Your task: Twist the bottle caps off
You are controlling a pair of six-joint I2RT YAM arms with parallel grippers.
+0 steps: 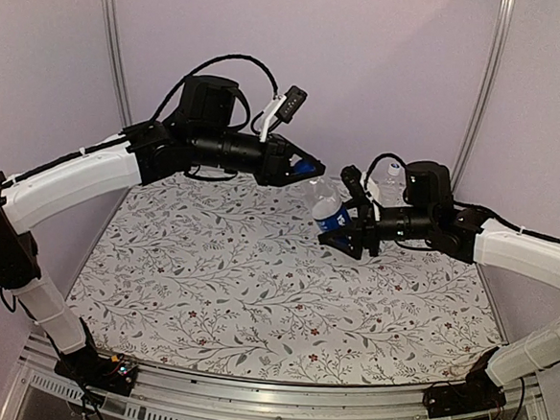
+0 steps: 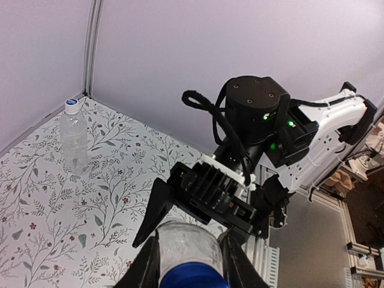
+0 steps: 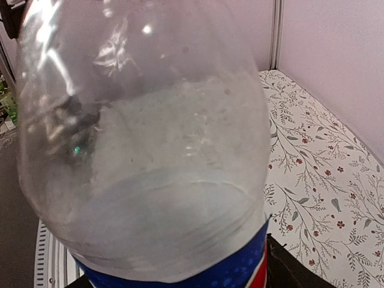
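A clear bottle with a blue label band (image 1: 326, 207) is held tilted above the table, between the two arms. My right gripper (image 1: 349, 236) is closing on its body at the label; in the right wrist view the bottle (image 3: 150, 150) fills the frame and one finger (image 3: 291, 270) shows at the bottom right. My left gripper (image 1: 300, 167) is shut on its solid blue cap (image 1: 307, 164); in the left wrist view the fingers flank the cap (image 2: 192, 279). The plain bottle (image 2: 75, 141) with the whitish cap (image 2: 72, 105) stands upright near the back wall, also in the top view (image 1: 388, 184).
Patterned floral mat (image 1: 255, 285) covers the table. Lilac walls with metal corner posts (image 1: 111, 54) close the back and sides. The right arm's wrist motor (image 2: 255, 111) sits close in front of the left wrist camera. A metal rail (image 1: 276, 407) runs along the near edge.
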